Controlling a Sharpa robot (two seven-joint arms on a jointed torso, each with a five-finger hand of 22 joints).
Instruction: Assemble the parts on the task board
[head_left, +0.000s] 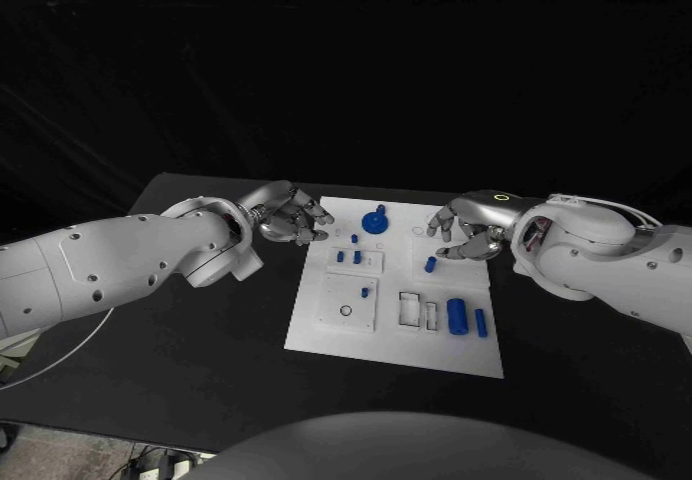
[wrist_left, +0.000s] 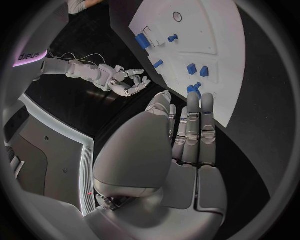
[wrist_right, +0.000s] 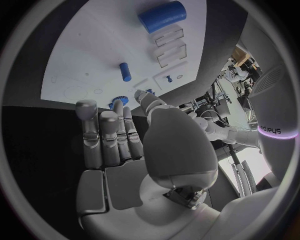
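Observation:
The white task board (head_left: 329, 335) lies in the middle of the black table. On it stand a round blue part (head_left: 376, 221), small blue pegs (head_left: 356, 257) and another peg (head_left: 430, 264). A thick blue cylinder (head_left: 457, 316) and a thin one (head_left: 480, 322) lie near its right edge. My left hand (head_left: 293, 215) hovers at the board's far left corner, fingers apart, holding nothing. My right hand (head_left: 464, 228) hovers over the far right corner, also empty. In the right wrist view the right hand (wrist_right: 125, 145) reaches toward the peg (wrist_right: 125, 71). The left hand (wrist_left: 181, 135) has its fingers partly curled.
Two rectangular slots (head_left: 410, 310) and a ring mark (head_left: 346, 313) sit in the board's near half. Black table (head_left: 188, 350) surrounds the board on all sides. The right hand (wrist_left: 128, 82) shows across the board in the left wrist view.

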